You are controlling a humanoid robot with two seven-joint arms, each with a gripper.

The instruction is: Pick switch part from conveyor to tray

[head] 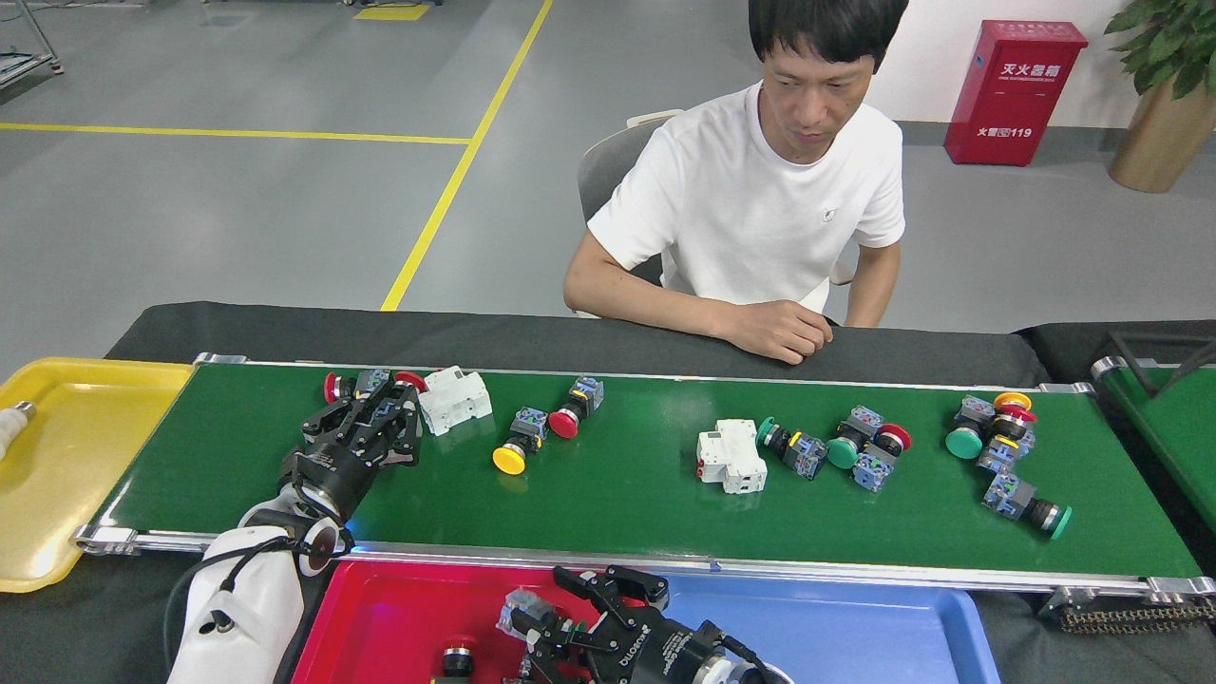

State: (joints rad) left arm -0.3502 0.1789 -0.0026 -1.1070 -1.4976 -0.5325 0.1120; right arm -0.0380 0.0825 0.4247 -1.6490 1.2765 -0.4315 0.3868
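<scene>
Item: switch parts, push-button type, scattered along my conveyor (627, 484) through mid-frame.

Nearest cluster: red-capped switch parts (366, 385), centre-left, under my left gripper (380, 423). Its fingers are closing near them; I cannot tell if anything is gripped.

My right gripper (560, 622), bottom centre over the red tray (399, 608), is wide open by a switch part (524, 608) with a pale block.

Handling, by my estimate: rigid plastic, light, round caps prone to rolling. Best hold is across the squarish contact block, not the smooth cap.

Bright, even overhead light, soft shadows under the parts, sharp focus, slight wide-angle stretch at edges.
</scene>
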